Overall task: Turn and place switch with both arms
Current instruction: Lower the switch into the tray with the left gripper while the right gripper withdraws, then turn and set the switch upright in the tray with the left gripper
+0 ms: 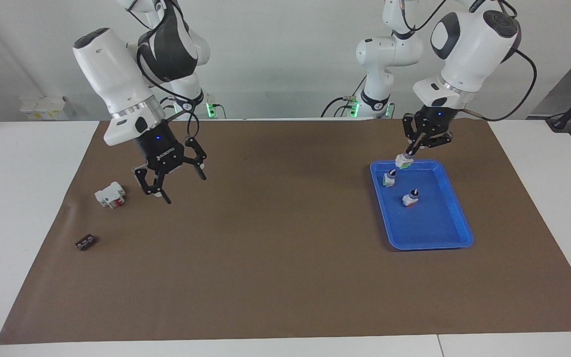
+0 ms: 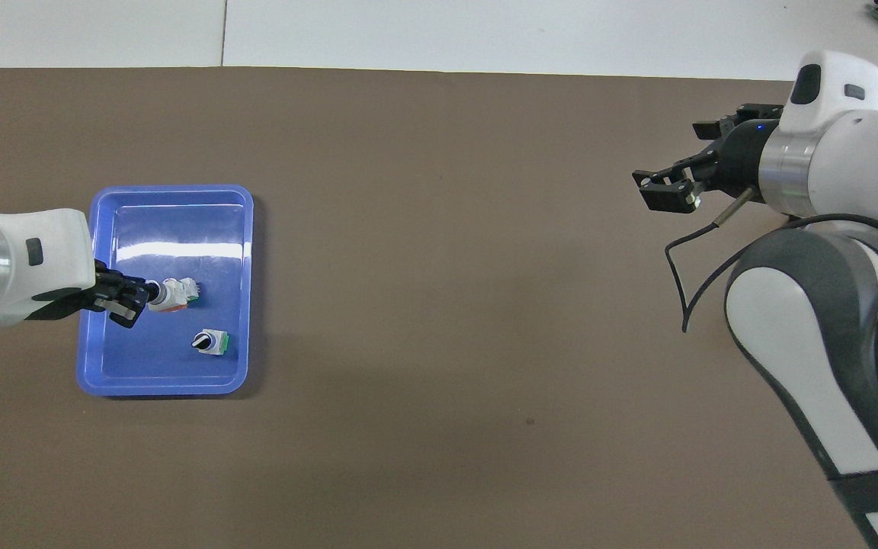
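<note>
My left gripper is shut on the knob end of a small white switch that shows a green end. It holds this switch in the air over the blue tray. The orange-ended switch stands in the tray under it, with its black-and-white knob up. In the overhead view the left gripper and the held switch partly cover it, and only an orange edge shows. My right gripper is open and empty, raised over the mat at the right arm's end.
A second green-ended switch stands in the tray, nearer to the robots; it also shows in the overhead view. A blocky white part with a red piece lies beside the right gripper. A small black piece lies farther out.
</note>
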`<move>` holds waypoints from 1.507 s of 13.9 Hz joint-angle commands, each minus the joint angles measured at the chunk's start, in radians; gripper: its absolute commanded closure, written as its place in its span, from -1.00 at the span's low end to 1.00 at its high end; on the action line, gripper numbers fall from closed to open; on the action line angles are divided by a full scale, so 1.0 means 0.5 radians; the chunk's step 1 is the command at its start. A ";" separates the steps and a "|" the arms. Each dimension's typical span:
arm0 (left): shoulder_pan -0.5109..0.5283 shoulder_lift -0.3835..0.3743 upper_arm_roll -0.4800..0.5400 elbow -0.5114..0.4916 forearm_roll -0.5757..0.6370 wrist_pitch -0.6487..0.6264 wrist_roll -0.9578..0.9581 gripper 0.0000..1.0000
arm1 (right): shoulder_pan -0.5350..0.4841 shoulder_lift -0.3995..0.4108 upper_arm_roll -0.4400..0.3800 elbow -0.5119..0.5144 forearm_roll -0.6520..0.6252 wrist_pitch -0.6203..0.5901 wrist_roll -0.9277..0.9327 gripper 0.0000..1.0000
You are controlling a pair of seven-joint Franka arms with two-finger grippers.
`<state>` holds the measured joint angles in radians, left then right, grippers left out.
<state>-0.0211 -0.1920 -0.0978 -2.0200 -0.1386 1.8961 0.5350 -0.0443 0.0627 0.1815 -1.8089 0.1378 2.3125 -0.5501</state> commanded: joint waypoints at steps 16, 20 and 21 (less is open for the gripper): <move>0.057 0.157 0.094 -0.663 0.096 0.797 0.007 1.00 | 0.211 -0.309 -0.513 0.290 -0.447 -1.493 1.287 -1.00; 0.039 0.197 0.094 -0.663 0.093 0.865 0.007 1.00 | 0.217 -0.322 -0.513 0.280 -0.450 -1.511 1.223 -1.00; 0.027 0.197 0.094 -0.663 0.096 0.874 0.010 0.52 | 0.220 -0.328 -0.510 0.289 -0.447 -1.514 1.223 -1.00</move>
<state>0.0052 -0.0889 -0.0528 -2.3442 -0.1016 2.3107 0.5379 0.0718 -0.0680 -0.0800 -1.6393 -0.1015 1.5574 0.0747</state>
